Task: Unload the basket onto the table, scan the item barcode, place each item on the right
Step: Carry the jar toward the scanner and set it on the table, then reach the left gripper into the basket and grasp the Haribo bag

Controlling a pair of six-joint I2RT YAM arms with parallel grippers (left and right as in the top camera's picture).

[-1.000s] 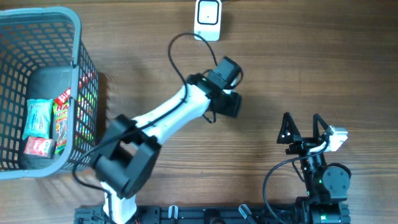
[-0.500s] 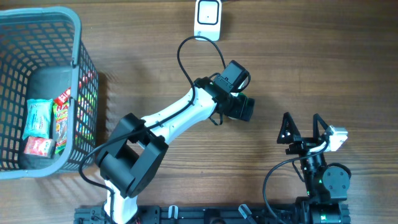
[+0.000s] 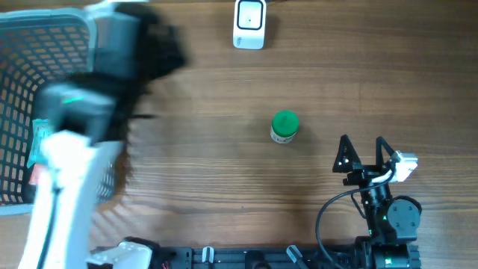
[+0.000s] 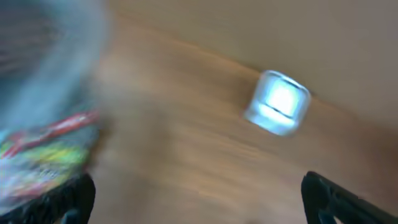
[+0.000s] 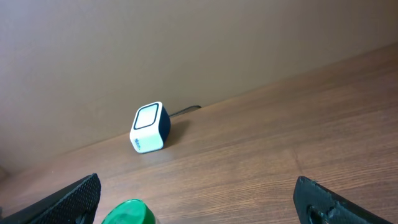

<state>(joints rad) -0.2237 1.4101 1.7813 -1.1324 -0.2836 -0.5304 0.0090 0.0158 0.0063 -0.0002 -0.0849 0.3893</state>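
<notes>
The grey mesh basket (image 3: 37, 16) sits at the table's (image 3: 224, 172) left edge. It holds snack packets (image 4: 46, 146), one pale teal, others red and yellow-green (blur hides the print). The left arm is a smear over the basket. Its left claw (image 4: 199, 199) is spread wide with nothing between the tips. The green-capped item (image 3: 284, 125) stands upright on bare wood, well apart from the basket, between the white scanner (image 3: 249, 22) and the right claw (image 3: 363, 146). The right claw gapes empty near the item, not touching it.
</notes>
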